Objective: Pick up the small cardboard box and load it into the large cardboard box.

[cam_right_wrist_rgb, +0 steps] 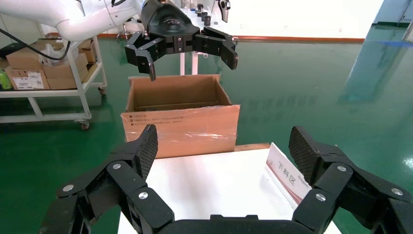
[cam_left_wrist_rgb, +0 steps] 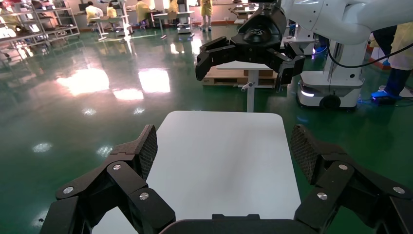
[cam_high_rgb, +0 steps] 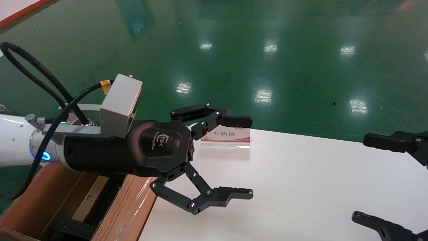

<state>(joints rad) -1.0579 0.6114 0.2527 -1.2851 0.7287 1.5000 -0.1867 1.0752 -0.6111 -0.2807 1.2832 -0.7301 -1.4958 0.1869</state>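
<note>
Two grippers seen, both spread wide, nothing held. Left gripper [cam_high_rgb: 245,157] hung over white table [cam_high_rgb: 301,187], just right of large cardboard box [cam_high_rgb: 127,204], one counted, at table's left edge. Right gripper [cam_high_rgb: 367,177] parked at right edge. One sign [cam_high_rgb: 225,135] stood far side. Small cardboard box not spotted.

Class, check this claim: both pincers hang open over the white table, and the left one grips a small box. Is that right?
Not quite. The left pincer grips nothing: the head view shows its fingers spread with only air between them. Both pincers, the right pincer too, do hang open over the white table.
</note>
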